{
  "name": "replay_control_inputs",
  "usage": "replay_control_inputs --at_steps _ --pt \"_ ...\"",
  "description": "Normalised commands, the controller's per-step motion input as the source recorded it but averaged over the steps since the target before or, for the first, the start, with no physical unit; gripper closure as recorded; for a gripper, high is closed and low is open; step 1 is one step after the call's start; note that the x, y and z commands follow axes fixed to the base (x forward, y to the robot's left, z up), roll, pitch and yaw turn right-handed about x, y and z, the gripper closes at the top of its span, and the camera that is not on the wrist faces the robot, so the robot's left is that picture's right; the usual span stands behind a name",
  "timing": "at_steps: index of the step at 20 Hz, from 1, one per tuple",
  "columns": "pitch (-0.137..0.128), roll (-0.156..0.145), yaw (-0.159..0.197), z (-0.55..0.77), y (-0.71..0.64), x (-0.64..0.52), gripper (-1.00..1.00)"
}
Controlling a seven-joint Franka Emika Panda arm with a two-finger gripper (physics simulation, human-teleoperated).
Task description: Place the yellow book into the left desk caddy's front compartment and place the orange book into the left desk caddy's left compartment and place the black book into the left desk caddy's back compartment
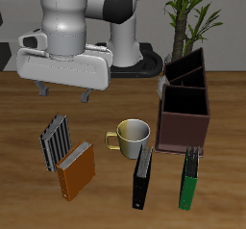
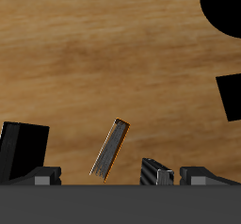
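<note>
My gripper [image 1: 63, 96] hangs open and empty high above the table, over the striped and orange books. The orange book [image 1: 75, 170] stands on edge near the front. In the wrist view, the orange book [image 2: 111, 150] is a thin strip of pale pages with orange borders, just ahead of my open gripper [image 2: 122, 177]. The black book [image 1: 142, 177] stands slim beside the mug, nearer the front edge. The left desk caddy [image 1: 184, 129] is a dark-brown partitioned box; its front compartment [image 1: 185, 99] is open on top. The yellow book is out of view.
A black-and-white striped book [image 1: 56, 139] stands just behind the orange book, and its end [image 2: 155, 171] shows beside my fingers. A pale mug [image 1: 130, 135] sits mid-table. A slim green book [image 1: 190, 180] stands before the caddy. A plant [image 1: 197, 12] stands behind it.
</note>
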Motion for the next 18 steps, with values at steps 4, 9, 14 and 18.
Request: replay_control_inputs --at_steps 4,9,14,18 --pt "-0.005 -0.015 -0.079 -0.41 -0.12 0.12 -1.00" --pt "0.028 -0.024 -0.028 -0.49 -0.04 0.11 -1.00" --pt "0.006 -0.008 -0.041 -0.33 0.06 0.03 -1.00" --pt "0.006 -0.013 -0.027 -0.29 -0.04 0.08 -1.00"
